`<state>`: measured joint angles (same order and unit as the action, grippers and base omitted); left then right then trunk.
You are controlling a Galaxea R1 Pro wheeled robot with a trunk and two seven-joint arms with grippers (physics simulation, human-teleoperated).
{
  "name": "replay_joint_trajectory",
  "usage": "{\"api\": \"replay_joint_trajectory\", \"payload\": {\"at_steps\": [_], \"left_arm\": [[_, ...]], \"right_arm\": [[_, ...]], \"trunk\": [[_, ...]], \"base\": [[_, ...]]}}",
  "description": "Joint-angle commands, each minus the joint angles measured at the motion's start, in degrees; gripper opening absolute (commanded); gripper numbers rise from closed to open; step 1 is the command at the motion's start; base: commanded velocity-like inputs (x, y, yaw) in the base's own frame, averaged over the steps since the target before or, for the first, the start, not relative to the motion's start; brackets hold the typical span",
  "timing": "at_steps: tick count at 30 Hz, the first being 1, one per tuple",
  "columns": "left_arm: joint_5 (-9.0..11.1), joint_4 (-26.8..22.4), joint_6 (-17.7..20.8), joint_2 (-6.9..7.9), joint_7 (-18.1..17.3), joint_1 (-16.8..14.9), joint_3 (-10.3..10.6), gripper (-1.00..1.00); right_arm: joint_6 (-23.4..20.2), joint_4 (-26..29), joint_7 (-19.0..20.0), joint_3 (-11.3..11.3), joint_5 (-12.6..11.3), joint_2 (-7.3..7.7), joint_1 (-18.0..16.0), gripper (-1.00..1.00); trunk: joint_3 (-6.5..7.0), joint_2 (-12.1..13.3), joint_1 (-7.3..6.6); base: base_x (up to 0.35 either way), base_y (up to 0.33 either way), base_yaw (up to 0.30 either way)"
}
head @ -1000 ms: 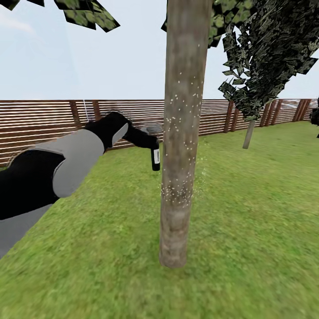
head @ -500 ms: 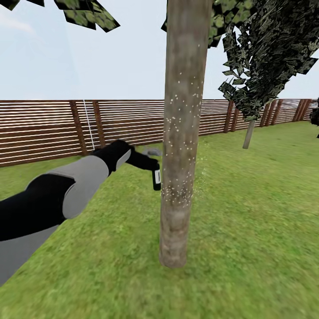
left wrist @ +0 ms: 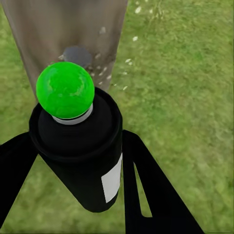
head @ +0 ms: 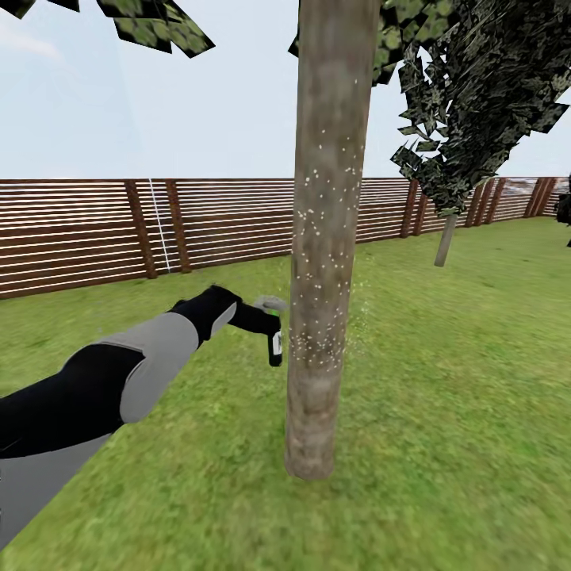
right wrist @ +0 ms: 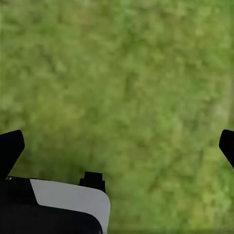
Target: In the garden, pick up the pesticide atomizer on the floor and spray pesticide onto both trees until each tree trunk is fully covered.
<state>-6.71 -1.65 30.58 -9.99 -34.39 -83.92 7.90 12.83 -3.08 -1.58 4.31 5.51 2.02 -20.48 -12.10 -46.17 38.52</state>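
- your left arm (head: 119,381): reaches from the near left toward the centre, over the grass.
- your left gripper (left wrist: 73,161): closed on the pesticide atomizer (head: 275,347), a black finger pressed to each side of the bottle; in the left wrist view the bottle is black with a white label and its top shows bright green.
- pesticide atomizer: held upright just left of the tree trunk (head: 321,262), low on it and well above the floor (head: 444,412); whether it touches the bark you cannot tell.
- tree trunk: straight grey-brown column at centre, speckled with white dots around its middle height, thickest in a band level with the bottle; a few dots float just to its right.
- your right gripper (right wrist: 117,146): spread wide over grass, fingertips at opposite edges of the right wrist view, gripping nothing.
- dark-leaved tree (head: 468,103): farther right, thin stem.
- fence (head: 79,230): brown horizontal slats, across the far side.
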Motion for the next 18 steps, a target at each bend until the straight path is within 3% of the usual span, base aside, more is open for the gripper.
{"api": "replay_joint_trajectory", "payload": {"at_steps": [1,10,13,16,18], "left_arm": [[0.03,-0.02,-0.4,0.0,0.26,0.4,-0.25,-1.0],[-0.04,0.07,-7.94,0.0,0.52,6.27,-0.42,-1.0],[-0.03,0.07,-13.11,1.46,0.94,10.09,-0.43,-1.0],[-0.02,0.05,-14.57,1.79,6.61,13.69,-0.43,-1.0],[-0.04,0.03,-17.02,1.87,8.11,16.55,-0.43,-1.0]], "right_arm": [[0.0,0.0,0.0,0.0,0.01,0.0,0.0,1.0],[0.0,0.0,0.0,0.0,0.0,0.0,0.0,1.0],[0.0,0.0,0.0,0.0,0.01,0.0,0.0,1.0],[0.0,0.0,0.0,0.0,0.0,0.0,0.0,1.0],[0.0,0.0,0.0,0.0,0.0,0.0,0.0,1.0]], "trunk": [[0.01,-0.01,0.0],[0.01,-0.01,0.0],[0.01,-0.01,0.0],[0.01,-0.01,0.0],[0.01,-0.01,0.0]], "base": [[0.0,0.0,0.0],[0.0,0.0,0.0],[0.0,0.0,0.0],[0.0,0.0,0.0],[0.0,0.0,0.0]]}}
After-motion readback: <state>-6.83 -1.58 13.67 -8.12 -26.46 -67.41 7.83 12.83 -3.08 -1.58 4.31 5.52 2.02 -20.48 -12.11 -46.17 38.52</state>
